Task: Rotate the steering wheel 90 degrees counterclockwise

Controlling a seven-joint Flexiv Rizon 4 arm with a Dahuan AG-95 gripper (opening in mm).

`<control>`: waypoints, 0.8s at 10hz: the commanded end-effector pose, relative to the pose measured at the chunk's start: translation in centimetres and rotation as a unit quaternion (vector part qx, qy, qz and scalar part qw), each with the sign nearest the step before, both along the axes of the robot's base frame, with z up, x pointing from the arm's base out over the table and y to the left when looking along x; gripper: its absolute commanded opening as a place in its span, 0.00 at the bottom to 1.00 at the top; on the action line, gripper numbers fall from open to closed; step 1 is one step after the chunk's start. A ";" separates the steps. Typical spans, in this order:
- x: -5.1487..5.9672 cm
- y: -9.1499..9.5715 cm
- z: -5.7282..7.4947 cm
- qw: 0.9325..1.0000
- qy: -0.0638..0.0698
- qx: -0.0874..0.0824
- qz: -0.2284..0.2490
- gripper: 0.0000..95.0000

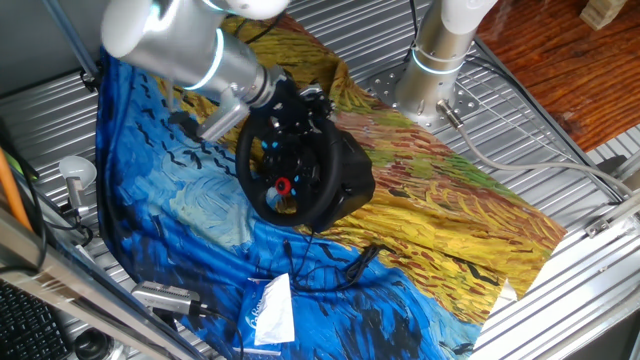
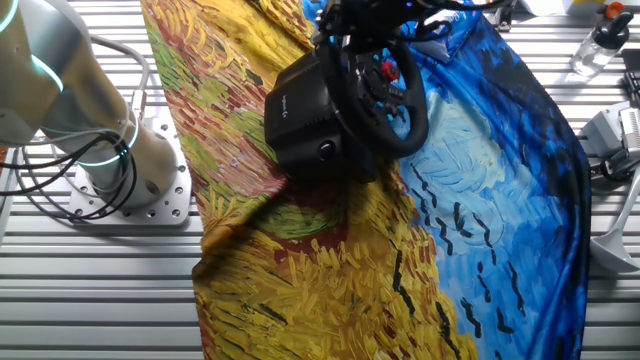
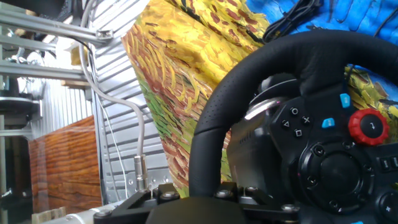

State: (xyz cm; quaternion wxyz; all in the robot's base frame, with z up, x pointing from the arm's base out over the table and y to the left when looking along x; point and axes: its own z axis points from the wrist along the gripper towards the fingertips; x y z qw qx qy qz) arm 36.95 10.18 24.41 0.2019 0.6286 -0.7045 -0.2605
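The arm is reaching down at a slant from the upper left of one fixed view, its wrist angling toward the middle. The gripper is pointing downward; whether its fingers are parted is not clear.

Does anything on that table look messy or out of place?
Only small things. The painted cloth under the wheel lies rumpled, not flat. A black cable trails loose in front of the wheel, and a white packet lies by the cloth's edge. Nothing looks spilled or broken.
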 end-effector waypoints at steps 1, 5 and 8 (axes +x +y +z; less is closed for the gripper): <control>0.3 0.0 -0.1 1.000 0.006 -0.002 0.005 0.00; 0.2 -0.2 -0.1 1.000 0.011 -0.002 0.025 0.00; 0.2 -0.5 0.1 0.999 0.007 -0.002 0.052 0.00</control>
